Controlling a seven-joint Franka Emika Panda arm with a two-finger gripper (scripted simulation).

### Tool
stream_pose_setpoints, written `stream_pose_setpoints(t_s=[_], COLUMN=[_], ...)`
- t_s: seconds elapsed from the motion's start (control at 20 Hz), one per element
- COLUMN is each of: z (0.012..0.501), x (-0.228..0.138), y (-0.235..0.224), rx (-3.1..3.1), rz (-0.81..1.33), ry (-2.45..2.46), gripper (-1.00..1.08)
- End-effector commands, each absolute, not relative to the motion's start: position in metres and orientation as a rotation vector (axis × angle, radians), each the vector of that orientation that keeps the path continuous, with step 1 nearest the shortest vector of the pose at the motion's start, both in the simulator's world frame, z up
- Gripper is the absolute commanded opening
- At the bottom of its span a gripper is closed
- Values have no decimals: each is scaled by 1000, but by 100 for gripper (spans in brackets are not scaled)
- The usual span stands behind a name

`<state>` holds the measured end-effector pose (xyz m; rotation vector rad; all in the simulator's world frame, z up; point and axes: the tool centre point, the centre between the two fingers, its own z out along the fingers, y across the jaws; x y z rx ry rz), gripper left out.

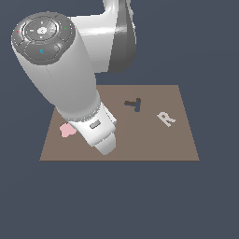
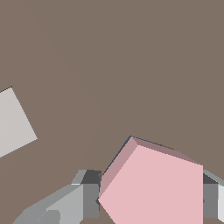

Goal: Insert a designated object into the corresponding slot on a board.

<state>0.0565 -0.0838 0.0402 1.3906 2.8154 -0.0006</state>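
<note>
In the wrist view the pale-pink pentagon (image 2: pixel 153 188) sits between my gripper's (image 2: pixel 151 201) two grey fingers (image 2: pixel 89 199), which touch its opposite sides. It is low over the brown board (image 2: pixel 131 65). A thin dark sliver runs along two of the pentagon's edges. The pentagon slot is otherwise hidden beneath it, and I cannot tell how deep the piece sits. In the exterior view the arm's hand (image 1: pixel 100 135) covers the left middle of the board (image 1: pixel 154 144), hiding the fingers, pentagon and slot.
A pink lobed piece (image 1: pixel 66 130) lies at the board's left edge in the exterior view. A dark T-shaped cutout (image 1: pixel 133 104) and a white R piece (image 1: pixel 165 118) lie further right. A pale grey square piece (image 2: pixel 13 122) shows in the wrist view.
</note>
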Motion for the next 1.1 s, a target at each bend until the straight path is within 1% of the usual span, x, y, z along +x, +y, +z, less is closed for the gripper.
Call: stream_pose_setpoints(t_s=[0.0,0.6,0.65,1.05], z=[41,30,30,30], x=[58,59,59,59], y=[-85,-85,-85,-85], rx=[1365,1354,1354,1354], rz=[0,-1,-1,-1], ry=[2827,2833,2833,2833], gripper=[-100,-100,100,100])
